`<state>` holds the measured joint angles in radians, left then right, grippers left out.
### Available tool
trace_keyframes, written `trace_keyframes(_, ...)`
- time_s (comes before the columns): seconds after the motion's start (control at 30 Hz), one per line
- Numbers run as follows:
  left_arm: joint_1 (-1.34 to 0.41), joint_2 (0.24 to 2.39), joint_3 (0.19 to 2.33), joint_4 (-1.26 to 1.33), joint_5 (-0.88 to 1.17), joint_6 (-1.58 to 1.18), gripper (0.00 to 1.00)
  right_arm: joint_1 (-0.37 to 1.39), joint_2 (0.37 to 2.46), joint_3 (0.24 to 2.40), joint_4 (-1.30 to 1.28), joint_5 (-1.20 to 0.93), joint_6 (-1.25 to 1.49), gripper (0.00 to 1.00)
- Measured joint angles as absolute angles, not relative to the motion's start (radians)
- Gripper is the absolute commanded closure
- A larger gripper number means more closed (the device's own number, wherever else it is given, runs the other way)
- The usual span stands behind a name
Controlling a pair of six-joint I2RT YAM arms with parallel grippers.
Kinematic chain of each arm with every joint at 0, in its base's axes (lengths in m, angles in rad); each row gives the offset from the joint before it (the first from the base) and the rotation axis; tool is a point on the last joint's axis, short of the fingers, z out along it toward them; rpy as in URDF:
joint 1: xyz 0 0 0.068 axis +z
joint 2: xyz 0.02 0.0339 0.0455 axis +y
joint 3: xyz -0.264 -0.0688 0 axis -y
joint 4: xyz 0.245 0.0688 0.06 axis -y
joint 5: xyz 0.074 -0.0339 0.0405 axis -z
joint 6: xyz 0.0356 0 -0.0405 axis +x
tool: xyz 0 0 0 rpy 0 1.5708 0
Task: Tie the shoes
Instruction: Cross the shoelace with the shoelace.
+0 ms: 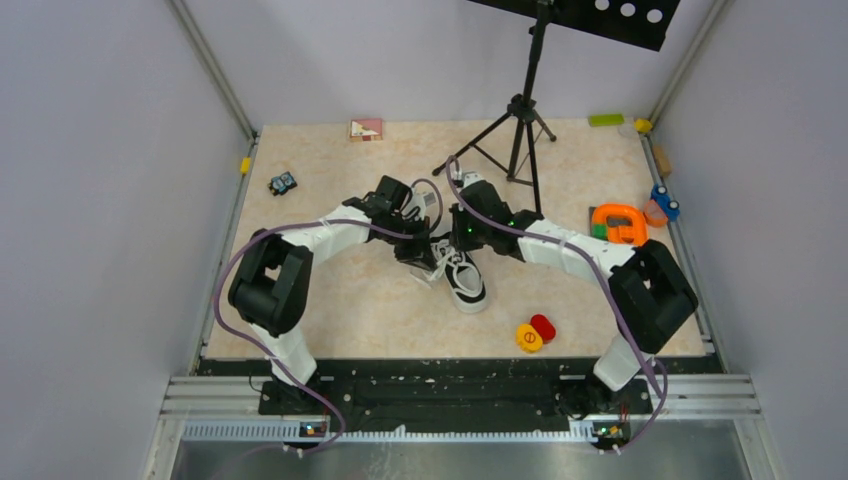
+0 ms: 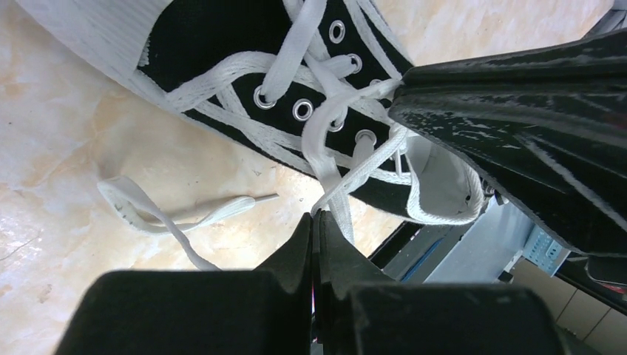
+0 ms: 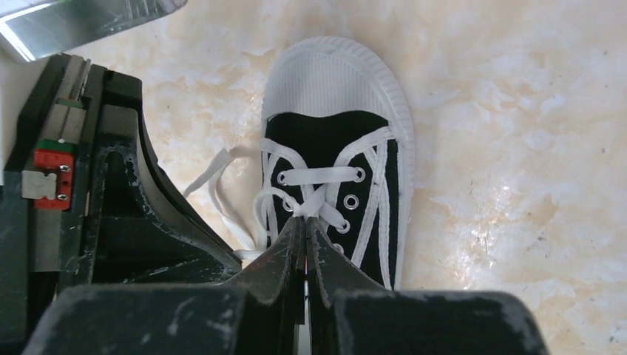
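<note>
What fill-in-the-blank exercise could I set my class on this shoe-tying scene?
The sneaker has a black upper and a ___ toe cap. The left end effector and the right end effector are each shut on a ___. A loose lace end lies on the ___, beside the sneaker.
Missing words: white; lace; table.

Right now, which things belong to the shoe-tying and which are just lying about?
Job: black sneaker, its white laces, left gripper and right gripper, both pinched shut on laces.
Lying about: tripod stand, orange ring, red and yellow discs, small toy car, green block.
</note>
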<state>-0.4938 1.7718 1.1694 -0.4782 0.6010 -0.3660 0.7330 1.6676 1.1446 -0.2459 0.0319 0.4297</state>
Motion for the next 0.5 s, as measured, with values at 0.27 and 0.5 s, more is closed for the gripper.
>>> trace_keyframes(0.27, -0.494, 1.771, 1.169, -0.469, 0.616, -0.369, 1.00, 0.733, 1.602, 1.091, -0.175, 0.095, 0.501, 1.00)
trace_keyframes(0.5, -0.494, 1.764, 1.178, -0.474, 0.617, -0.373, 0.88, 0.733, 1.489, 0.997, -0.164, 0.217, 0.556, 1.00)
